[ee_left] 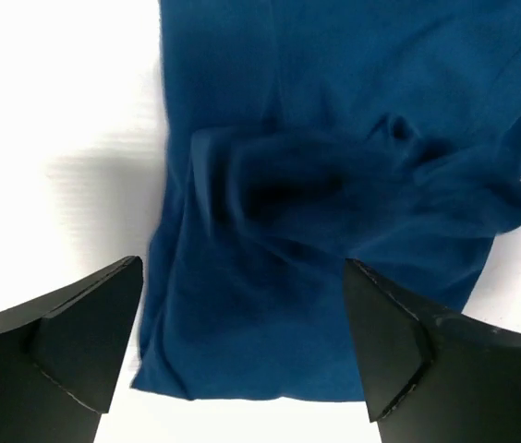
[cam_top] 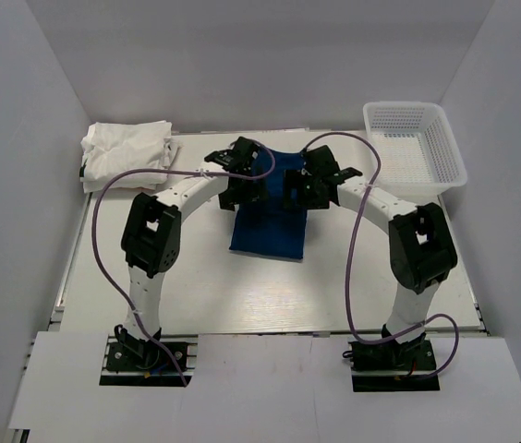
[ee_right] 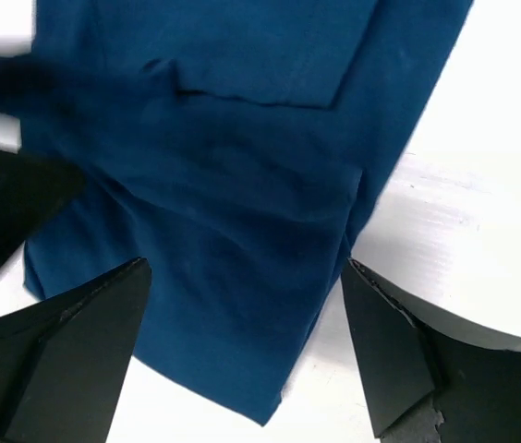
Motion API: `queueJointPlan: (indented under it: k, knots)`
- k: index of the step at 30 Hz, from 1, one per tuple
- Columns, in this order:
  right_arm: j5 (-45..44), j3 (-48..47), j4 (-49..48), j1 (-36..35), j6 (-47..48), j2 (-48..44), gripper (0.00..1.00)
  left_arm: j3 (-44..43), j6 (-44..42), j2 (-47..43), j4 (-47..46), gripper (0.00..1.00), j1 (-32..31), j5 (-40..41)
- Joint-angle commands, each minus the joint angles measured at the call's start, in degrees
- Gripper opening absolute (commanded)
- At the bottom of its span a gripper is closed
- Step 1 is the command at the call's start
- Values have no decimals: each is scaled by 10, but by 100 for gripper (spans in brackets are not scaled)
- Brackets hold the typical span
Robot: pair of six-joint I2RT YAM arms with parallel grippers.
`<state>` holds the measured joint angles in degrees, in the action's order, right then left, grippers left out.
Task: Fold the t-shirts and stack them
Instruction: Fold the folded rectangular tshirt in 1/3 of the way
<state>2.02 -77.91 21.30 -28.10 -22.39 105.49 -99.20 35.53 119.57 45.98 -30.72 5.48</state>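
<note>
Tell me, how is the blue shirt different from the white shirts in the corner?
The blue shirt is dark and lies alone mid-table, folded into a long strip, under the open left gripper and right gripper. The white shirts are pale, heaped in a lumpy pile at the far left corner, away from both grippers. Both are soft cloth resting on the table.
</note>
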Motion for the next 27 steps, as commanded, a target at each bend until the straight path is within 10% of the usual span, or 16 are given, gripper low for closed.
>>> queueJointPlan:
  k: [1,13,27]
  knots:
    - [30,-16,0,0,36,-24,90,-36,3,-29,36,100,18,11]
    - [176,28,-107,-35,44,10,90,298,74,-358,47,100,29,62]
    - [246,-253,-235,-33,-37,250,90,368,93,-443,32,100,29,13]
